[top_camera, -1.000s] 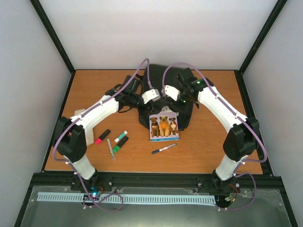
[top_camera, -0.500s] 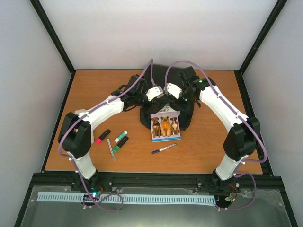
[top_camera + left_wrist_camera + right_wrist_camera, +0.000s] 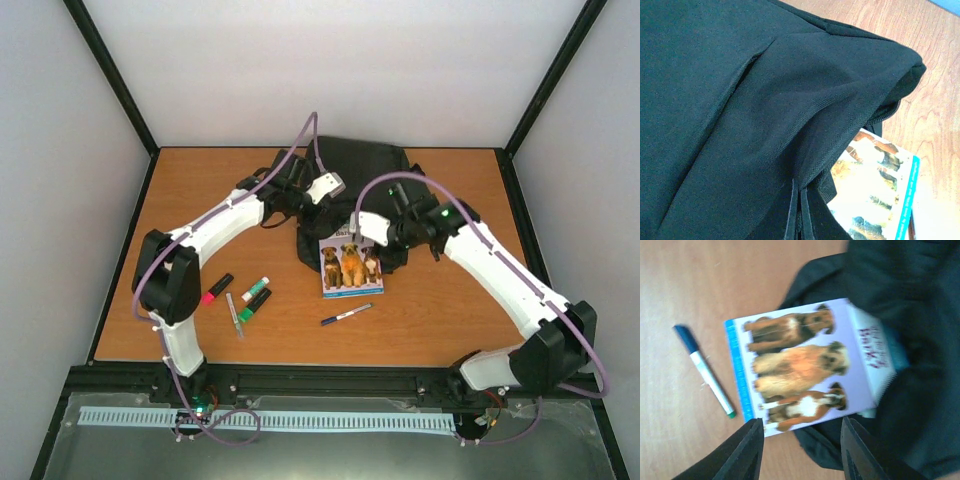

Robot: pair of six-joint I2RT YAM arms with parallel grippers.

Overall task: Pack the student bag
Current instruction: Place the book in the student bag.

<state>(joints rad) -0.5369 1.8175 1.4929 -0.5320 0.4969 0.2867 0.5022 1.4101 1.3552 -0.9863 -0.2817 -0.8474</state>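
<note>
Markers [image 3: 240, 296] lie near left on the table [image 3: 450, 320]; the left gripper [image 3: 330, 196] is clamped on a fold of the student bag [image 3: 365, 170], which sits far centre; a dog-cover book [image 3: 351, 266] lies against its near edge; the right gripper [image 3: 802, 440] hovers above the book, fingers [image 3: 746, 450] apart, holding nothing.

The student bag [image 3: 740, 100] hides one end of the dog notebook [image 3: 880, 185], whose title is blurred but partly readable.
</note>
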